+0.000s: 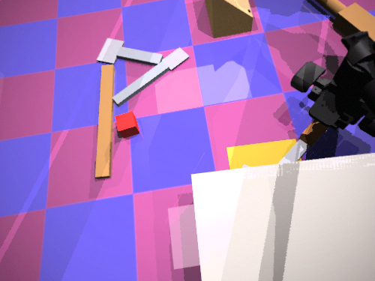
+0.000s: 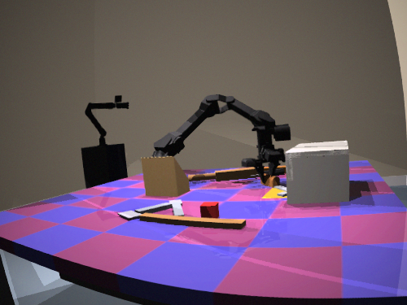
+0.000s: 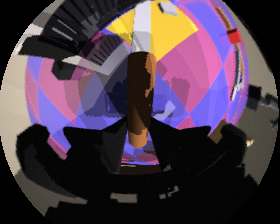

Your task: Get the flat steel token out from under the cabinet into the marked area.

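Observation:
My gripper (image 1: pixel 318 123) (image 2: pixel 269 176) (image 3: pixel 138 118) is shut on the brown handle (image 1: pixel 312 132) (image 3: pixel 140 90) of a tool, low in front of the cabinet (image 1: pixel 236 228) (image 2: pixel 317 179). The tool's pale flat blade (image 1: pixel 295 152) (image 3: pixel 142 27) reaches across the yellow marked area (image 1: pixel 259 153) (image 2: pixel 272 194) (image 3: pixel 175 36) toward the cabinet; its far end is hidden in the top view. A small grey flat piece (image 3: pixel 168 8) shows on the yellow area beside the blade in the wrist view; I cannot tell whether it is the token or part of the tool.
A red cube (image 1: pixel 127 124) (image 2: pixel 209 210) (image 3: pixel 233 36) stands beside a long wooden bar (image 1: pixel 105 120) (image 2: pixel 193 221). Two pale flat T-shaped or bar-like pieces (image 1: pixel 139 55) (image 1: pixel 144 82) lie near it. A wooden block (image 1: pixel 230 16) (image 2: pixel 163 176) and a brown handled object (image 1: pixel 326 0) (image 2: pixel 236 174) lie farther off.

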`<action>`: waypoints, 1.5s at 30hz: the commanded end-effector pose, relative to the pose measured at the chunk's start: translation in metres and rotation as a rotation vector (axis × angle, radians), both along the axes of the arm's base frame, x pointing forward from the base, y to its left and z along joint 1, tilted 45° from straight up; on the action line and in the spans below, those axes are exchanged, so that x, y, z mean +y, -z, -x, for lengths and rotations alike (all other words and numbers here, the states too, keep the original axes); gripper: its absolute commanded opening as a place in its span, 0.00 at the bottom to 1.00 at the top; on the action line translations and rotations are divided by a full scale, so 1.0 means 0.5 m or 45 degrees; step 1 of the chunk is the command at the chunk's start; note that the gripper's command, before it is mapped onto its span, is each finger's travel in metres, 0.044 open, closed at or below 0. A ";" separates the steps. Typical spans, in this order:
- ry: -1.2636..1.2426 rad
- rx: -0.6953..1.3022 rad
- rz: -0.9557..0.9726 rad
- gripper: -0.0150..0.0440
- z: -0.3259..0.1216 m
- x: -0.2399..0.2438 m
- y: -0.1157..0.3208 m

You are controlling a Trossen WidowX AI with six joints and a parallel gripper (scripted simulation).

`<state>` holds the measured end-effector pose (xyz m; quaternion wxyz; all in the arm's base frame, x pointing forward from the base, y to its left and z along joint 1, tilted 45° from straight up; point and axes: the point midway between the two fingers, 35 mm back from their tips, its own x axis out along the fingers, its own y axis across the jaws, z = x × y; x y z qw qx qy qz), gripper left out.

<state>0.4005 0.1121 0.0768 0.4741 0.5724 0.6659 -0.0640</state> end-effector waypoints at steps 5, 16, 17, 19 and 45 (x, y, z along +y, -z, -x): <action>0.001 -0.004 0.005 0.25 -0.002 -0.007 0.008; 0.001 -0.003 0.006 0.25 0.016 -0.014 0.020; 0.001 -0.003 0.006 0.25 0.017 -0.014 0.021; 0.001 -0.003 0.006 0.25 0.018 -0.014 0.021; 0.001 -0.002 0.004 0.25 0.051 0.032 -0.021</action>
